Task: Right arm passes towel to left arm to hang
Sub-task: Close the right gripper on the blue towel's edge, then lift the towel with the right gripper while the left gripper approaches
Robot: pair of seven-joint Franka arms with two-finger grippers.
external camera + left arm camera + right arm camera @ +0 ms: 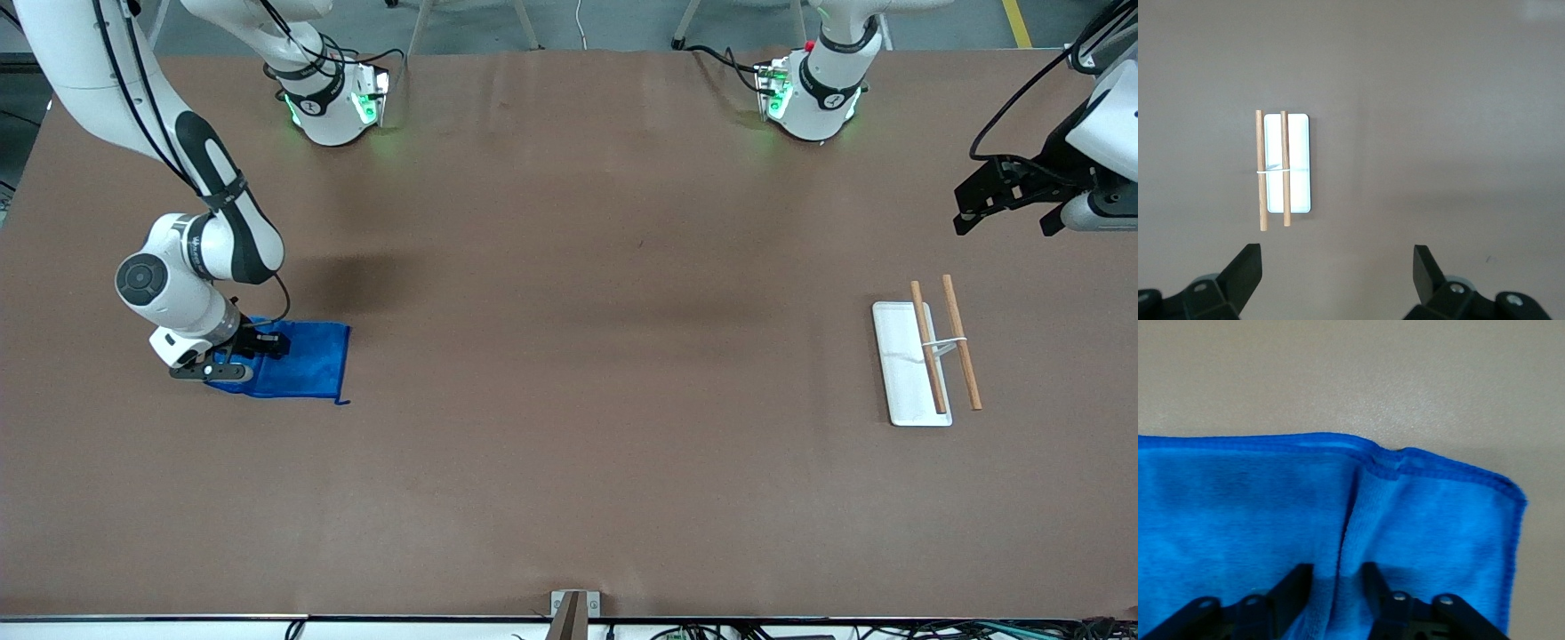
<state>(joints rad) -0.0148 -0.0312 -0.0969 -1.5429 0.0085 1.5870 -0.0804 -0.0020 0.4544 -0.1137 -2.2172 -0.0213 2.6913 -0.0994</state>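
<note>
The bright blue towel (307, 360) lies on the brown table at the right arm's end, with a loose thread at its corner nearest the front camera. My right gripper (249, 356) is down on the towel's edge. In the right wrist view its fingers (1293, 587) are closing on a raised fold of the towel (1238, 507). My left gripper (1005, 220) is open and empty, up in the air over the table at the left arm's end; its spread jaws show in the left wrist view (1337, 267).
A hanging rack with a white base (900, 364) and two wooden rods (962, 342) stands at the left arm's end; it also shows in the left wrist view (1298, 163). The two arm bases (333, 102) (813, 93) stand along the table's back edge.
</note>
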